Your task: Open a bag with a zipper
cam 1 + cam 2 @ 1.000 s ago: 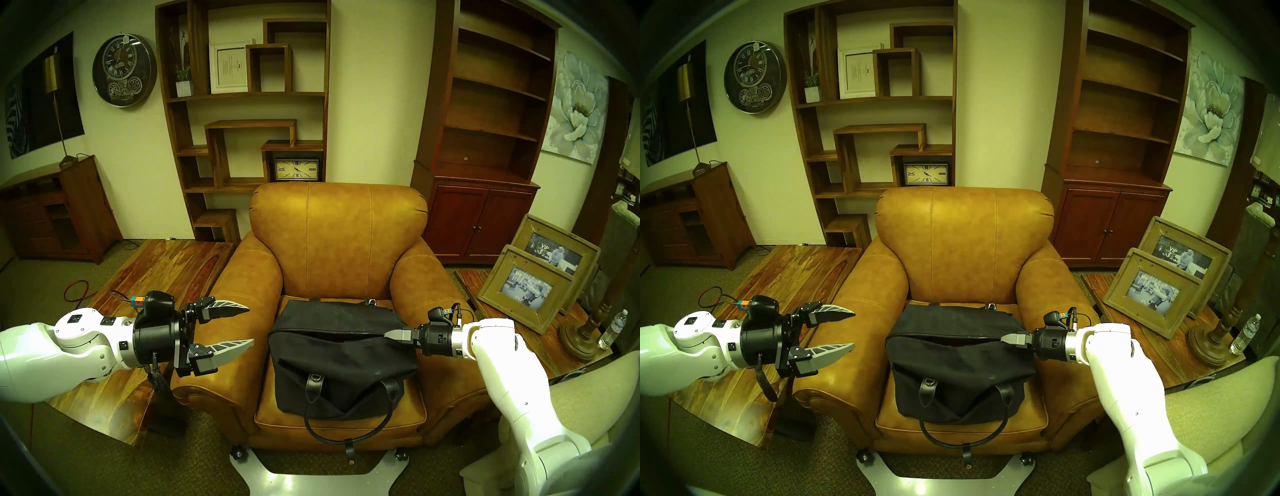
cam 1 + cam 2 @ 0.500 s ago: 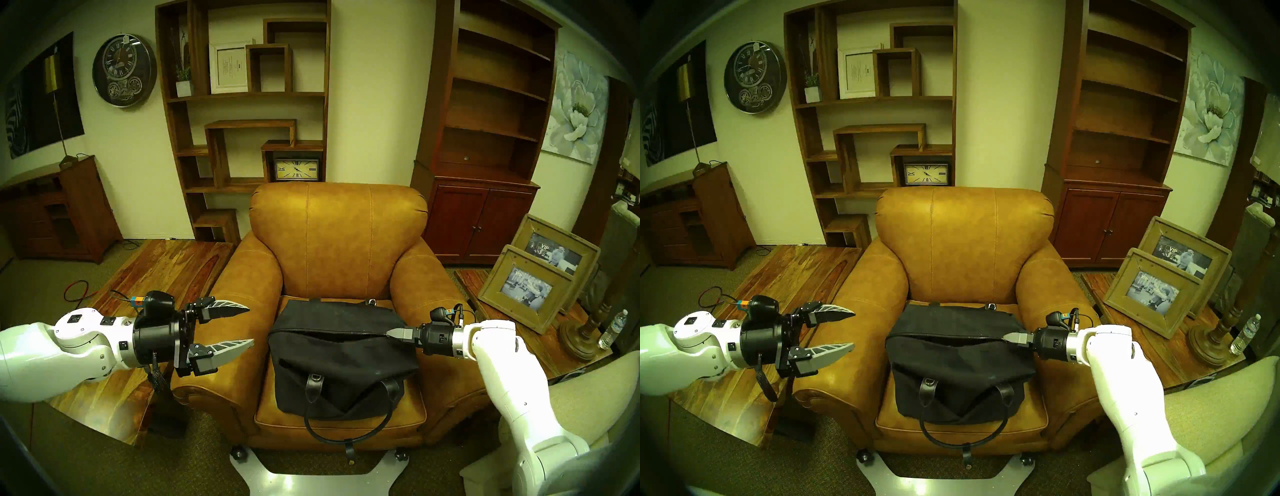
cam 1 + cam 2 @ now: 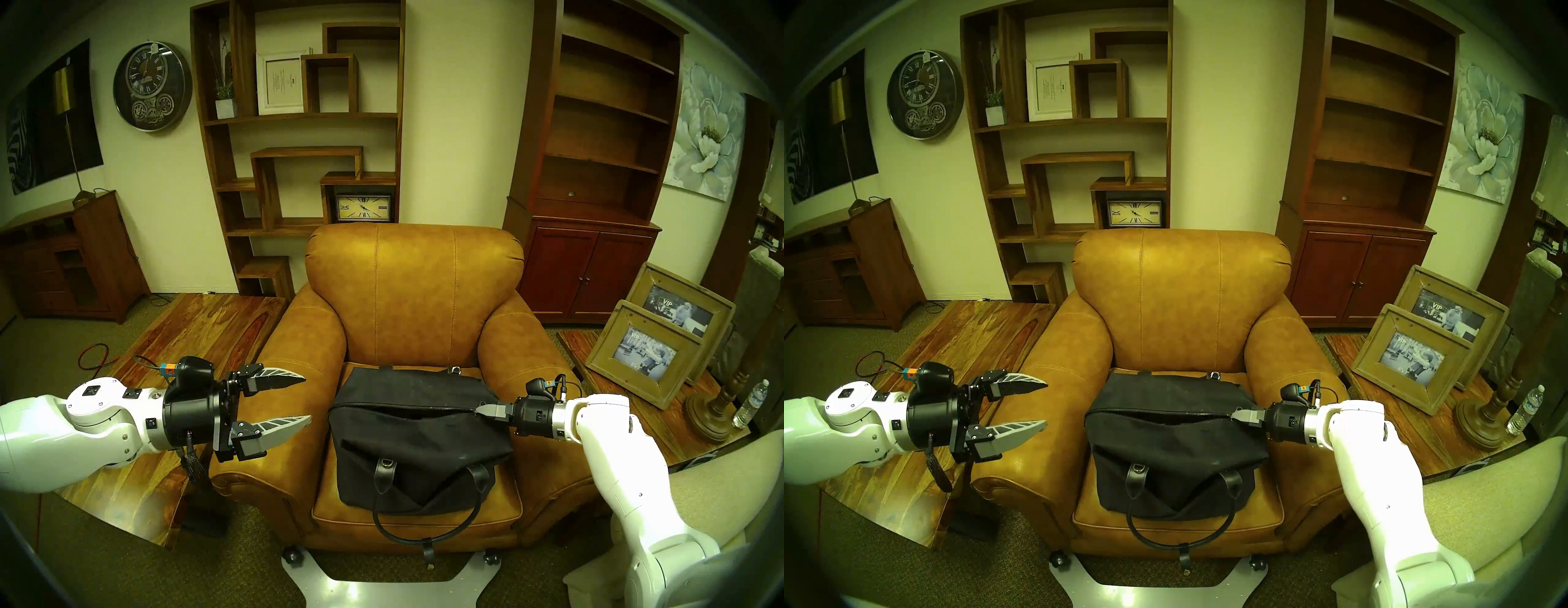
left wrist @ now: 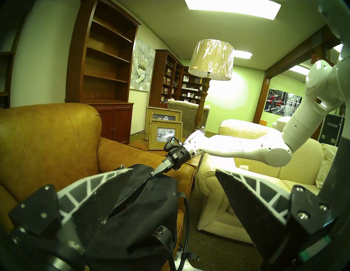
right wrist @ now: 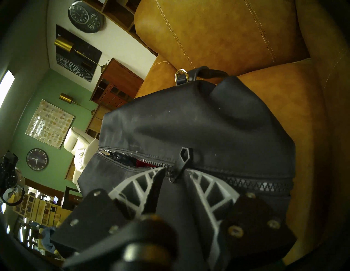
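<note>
Item 1, right gripper (image 5: 175, 175): your working hand. It sits at the right end of the bag, fingers narrowed with a gap left between the tips, and the pull tab (image 5: 183, 160) standing in that gap. Whether the pads actually pinch the tab you cannot tell; the wrist view is too close and dark there.

Item 2, zipper (image 3: 403, 408): long axis runs left to right across the bag top, straight out from your right fingertips toward the left arm. The slider lies at your tips. The stretch toward the left end already gapes, with something red showing inside; the short stretch behind the fingers, toward the right end, has its teeth meshed. Judged from that, any further pull would run toward the right end, along the zipper line.

Item 3, bag (image 3: 418, 450): black canvas, slumped soft, resting on the seat of the tan leather armchair (image 3: 413, 293). One black loop handle hangs over the seat front; a metal ring shows at the back edge.

Item 4, left gripper (image 3: 306, 399): fingers spread wide, empty, level above the chair's arm, well apart from the bag's left end. The farther hand.
</note>
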